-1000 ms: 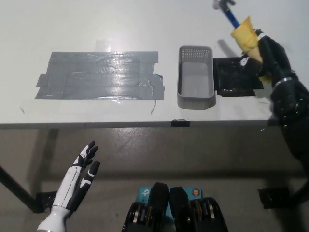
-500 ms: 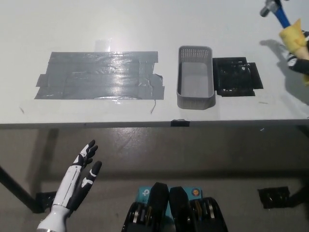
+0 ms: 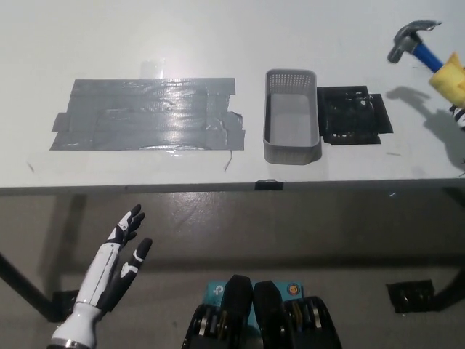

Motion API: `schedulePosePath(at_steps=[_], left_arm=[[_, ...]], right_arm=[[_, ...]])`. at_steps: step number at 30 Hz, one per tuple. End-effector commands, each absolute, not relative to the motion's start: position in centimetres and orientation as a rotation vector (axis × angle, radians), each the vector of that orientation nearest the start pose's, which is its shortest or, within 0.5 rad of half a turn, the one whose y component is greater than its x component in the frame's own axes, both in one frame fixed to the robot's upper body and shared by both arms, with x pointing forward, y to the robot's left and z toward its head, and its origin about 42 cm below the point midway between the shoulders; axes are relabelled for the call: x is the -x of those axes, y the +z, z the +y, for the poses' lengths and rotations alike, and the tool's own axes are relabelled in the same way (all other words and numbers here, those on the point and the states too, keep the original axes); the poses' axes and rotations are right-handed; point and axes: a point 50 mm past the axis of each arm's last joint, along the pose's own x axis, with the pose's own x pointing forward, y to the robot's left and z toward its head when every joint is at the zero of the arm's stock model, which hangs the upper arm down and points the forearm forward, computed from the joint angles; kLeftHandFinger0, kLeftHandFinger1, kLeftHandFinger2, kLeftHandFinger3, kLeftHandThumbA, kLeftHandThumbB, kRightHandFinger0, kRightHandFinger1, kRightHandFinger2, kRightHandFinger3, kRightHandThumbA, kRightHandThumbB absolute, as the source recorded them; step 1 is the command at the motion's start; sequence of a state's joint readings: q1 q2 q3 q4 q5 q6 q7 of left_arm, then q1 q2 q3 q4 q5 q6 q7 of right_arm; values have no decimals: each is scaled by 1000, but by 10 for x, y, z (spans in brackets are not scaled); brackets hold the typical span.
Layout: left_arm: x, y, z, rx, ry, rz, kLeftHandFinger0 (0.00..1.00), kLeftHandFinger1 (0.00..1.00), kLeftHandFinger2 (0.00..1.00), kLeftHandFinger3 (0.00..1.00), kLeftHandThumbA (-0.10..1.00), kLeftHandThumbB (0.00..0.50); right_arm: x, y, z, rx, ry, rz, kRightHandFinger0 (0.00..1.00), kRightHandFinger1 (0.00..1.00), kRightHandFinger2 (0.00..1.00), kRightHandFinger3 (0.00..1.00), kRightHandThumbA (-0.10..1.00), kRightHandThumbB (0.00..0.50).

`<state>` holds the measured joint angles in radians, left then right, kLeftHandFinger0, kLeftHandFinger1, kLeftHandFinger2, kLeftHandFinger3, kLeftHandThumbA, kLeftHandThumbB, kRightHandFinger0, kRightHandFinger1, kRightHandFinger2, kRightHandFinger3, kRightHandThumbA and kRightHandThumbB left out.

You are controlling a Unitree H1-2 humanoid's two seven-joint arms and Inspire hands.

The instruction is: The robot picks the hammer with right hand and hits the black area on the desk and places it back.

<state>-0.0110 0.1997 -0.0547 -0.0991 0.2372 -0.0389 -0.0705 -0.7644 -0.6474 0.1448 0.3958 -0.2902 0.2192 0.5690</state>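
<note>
The fingers of the black right hand are almost wholly cut off at the right edge of the head view, so whether they are clenched cannot be told, though the steel-headed hammer with blue shaft and yellow grip hangs above the white desk top with its grip running to that hand, so it is presumably held there. The hammer sits to the right of and above the square patch of black tape, its shadow falling just right of the patch; I judge this the raised part of a strike, with the putting back not yet done. The next move calls for bringing the head down leftward onto the black patch alone. The broad grey tape patch lies well apart on the left and poses no trouble, but the grey perforated plastic basket stands just beside the black patch's left edge and could be clipped. The white left hand rests below the desk edge, fingers spread and empty.
</note>
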Motion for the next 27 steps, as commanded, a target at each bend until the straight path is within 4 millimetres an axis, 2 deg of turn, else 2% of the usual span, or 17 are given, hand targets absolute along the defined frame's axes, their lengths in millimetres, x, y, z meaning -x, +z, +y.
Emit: schedulePosePath(at_steps=[1, 11, 16, 19, 22, 23, 25, 27], left_arm=[[-289, 138, 252, -451, -148, -194, 1000, 1000, 1000, 1000, 953, 0], [-289, 136, 251, -455, -148, -199, 1000, 1000, 1000, 1000, 939, 0], [-288, 136, 251, -450, -146, -194, 1000, 1000, 1000, 1000, 938, 0], [-287, 135, 251, -449, -148, -189, 1000, 1000, 1000, 1000, 939, 0], [-288, 136, 250, -447, -154, -184, 1000, 1000, 1000, 1000, 945, 0], [-288, 136, 250, -449, -154, -195, 1000, 1000, 1000, 1000, 932, 0], [-288, 135, 250, -451, -157, -198, 1000, 1000, 1000, 1000, 929, 0], [-289, 135, 249, -451, -158, -198, 1000, 1000, 1000, 1000, 930, 0]], right_arm=[[-481, 345, -364, 967, 341, 70, 203, 713, 998, 1000, -100, 77], [-486, 333, -350, 987, 376, 67, 200, 674, 952, 1000, -100, 83], [-490, 328, -346, 993, 374, 70, 206, 684, 955, 1000, -100, 87], [-495, 332, -348, 1019, 360, 46, 251, 712, 962, 1000, -100, 111], [-498, 354, -356, 1000, 320, 6, 286, 704, 957, 1000, -100, 90], [-496, 372, -361, 948, 290, -38, 329, 724, 971, 1000, -100, 97], [-493, 401, -364, 896, 226, -92, 337, 721, 993, 1000, -100, 85], [-487, 434, -368, 838, 173, -176, 315, 682, 951, 1000, -100, 66]])
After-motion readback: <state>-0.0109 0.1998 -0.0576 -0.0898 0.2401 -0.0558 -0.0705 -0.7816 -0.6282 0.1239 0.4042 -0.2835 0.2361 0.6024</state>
